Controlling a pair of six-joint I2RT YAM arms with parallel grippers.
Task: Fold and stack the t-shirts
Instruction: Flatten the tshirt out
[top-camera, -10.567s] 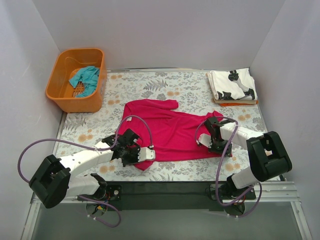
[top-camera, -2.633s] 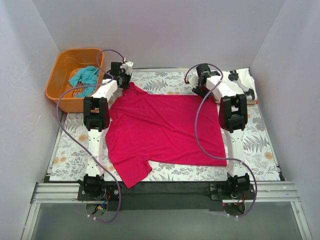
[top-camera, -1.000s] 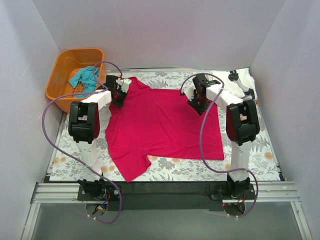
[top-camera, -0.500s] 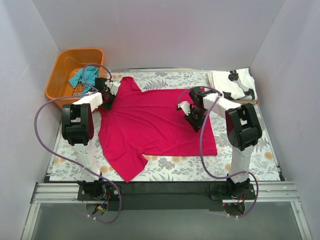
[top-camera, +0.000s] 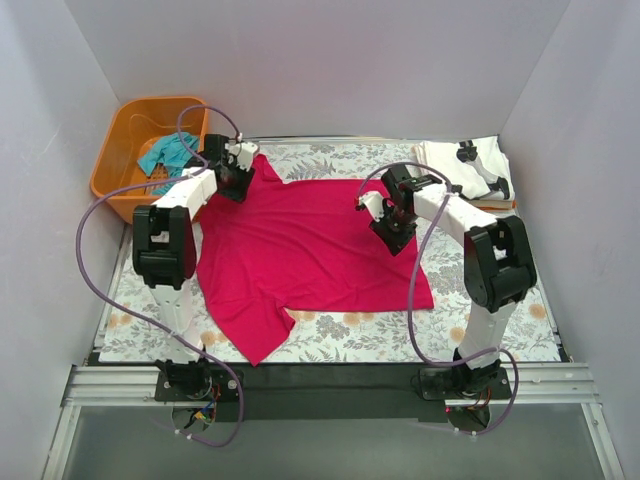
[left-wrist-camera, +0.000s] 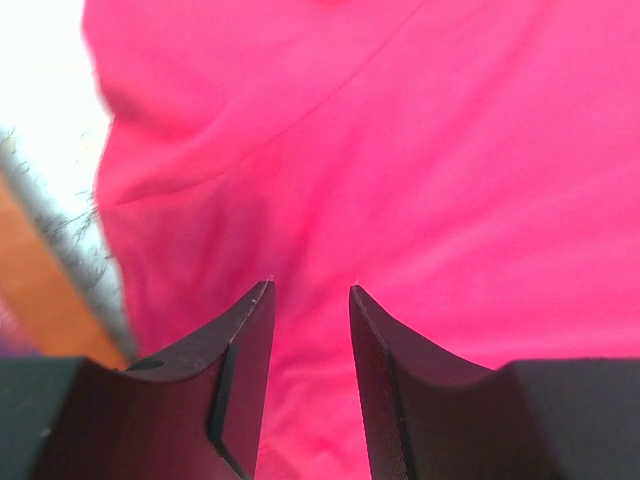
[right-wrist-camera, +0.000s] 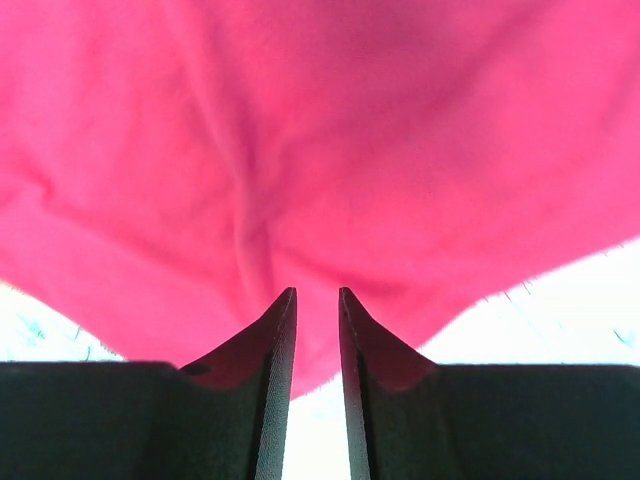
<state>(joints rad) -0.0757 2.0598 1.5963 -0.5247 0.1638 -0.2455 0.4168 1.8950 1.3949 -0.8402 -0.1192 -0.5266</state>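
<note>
The magenta-red t-shirt (top-camera: 310, 250) lies spread out on the floral table, one sleeve pointing at the near edge. My left gripper (top-camera: 237, 172) hovers over its far left corner, jaws apart, nothing between them; the left wrist view (left-wrist-camera: 310, 287) shows mostly red cloth (left-wrist-camera: 400, 150) beyond them. My right gripper (top-camera: 395, 225) is over the shirt's right part, jaws narrowly apart and empty; in the right wrist view (right-wrist-camera: 317, 290) the cloth's edge (right-wrist-camera: 300, 120) lies just past them. The white printed t-shirt (top-camera: 465, 170) lies folded at the back right. The teal t-shirt (top-camera: 165, 155) is in the basket.
The orange plastic basket (top-camera: 150, 160) stands at the back left, close to my left arm; its rim shows in the left wrist view (left-wrist-camera: 40, 290). Grey walls close in the table on three sides. Purple cables loop from both arms over the table.
My left gripper has moved back and to the right, to the shirt's far left corner. My right gripper has shifted slightly. The red shirt has stayed where it lay.
</note>
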